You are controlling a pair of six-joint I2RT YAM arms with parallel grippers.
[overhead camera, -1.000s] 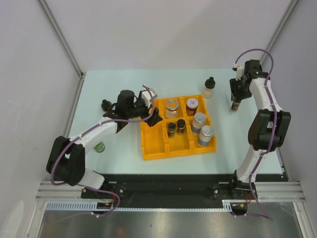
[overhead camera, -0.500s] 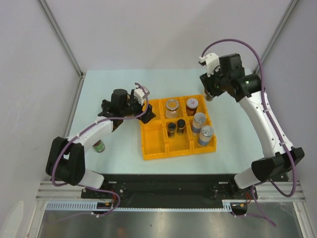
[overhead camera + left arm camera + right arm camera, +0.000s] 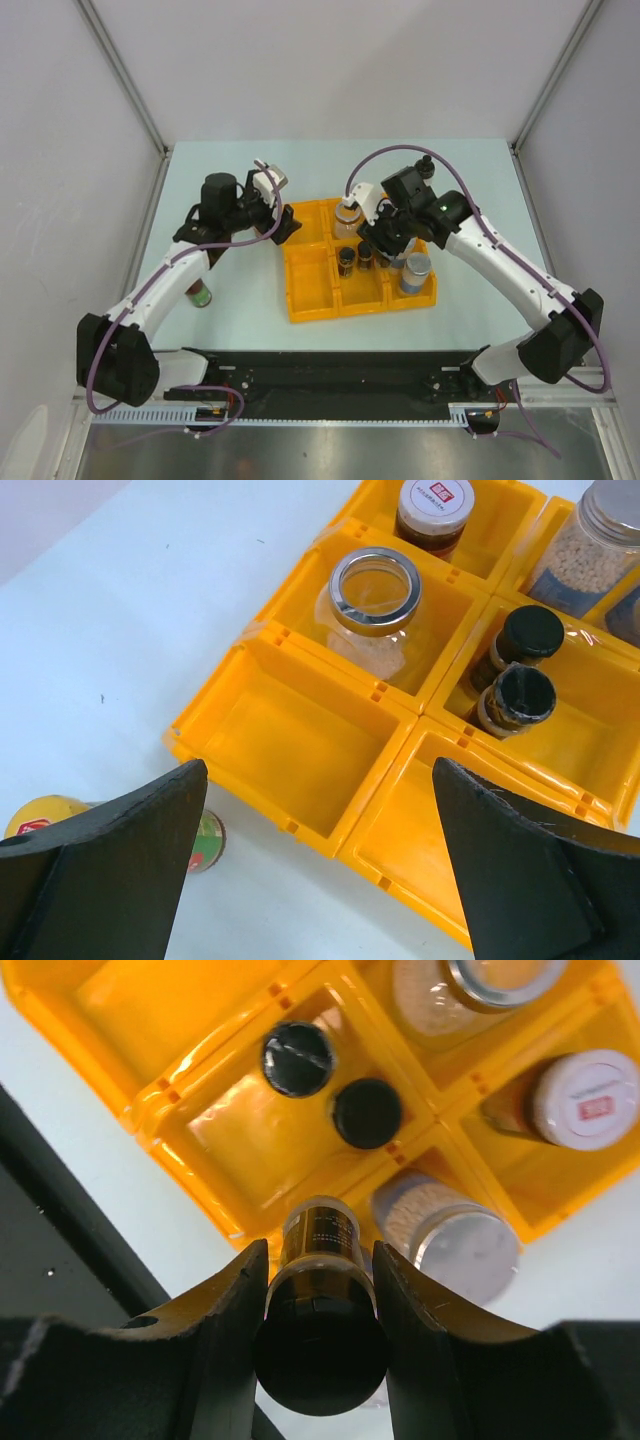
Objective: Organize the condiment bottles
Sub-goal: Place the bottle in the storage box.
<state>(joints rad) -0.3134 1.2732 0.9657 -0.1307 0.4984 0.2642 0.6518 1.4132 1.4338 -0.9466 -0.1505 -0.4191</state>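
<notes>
I see a pale, mint-tinted surface boxed in by plain white walls at the back and both sides. Aluminium posts slant up from its two far corners. A black strip and an aluminium rail run along the near edge, with a brushed-metal panel below. The light looks soft and even.

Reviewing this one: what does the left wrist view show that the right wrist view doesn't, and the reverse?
Left wrist only: the open left gripper and a green-labelled bottle on the table outside the tray. Right wrist only: the right gripper shut on a black-capped jar. Both: the yellow tray, its pair of black-capped jars and the red-labelled jar.
</notes>
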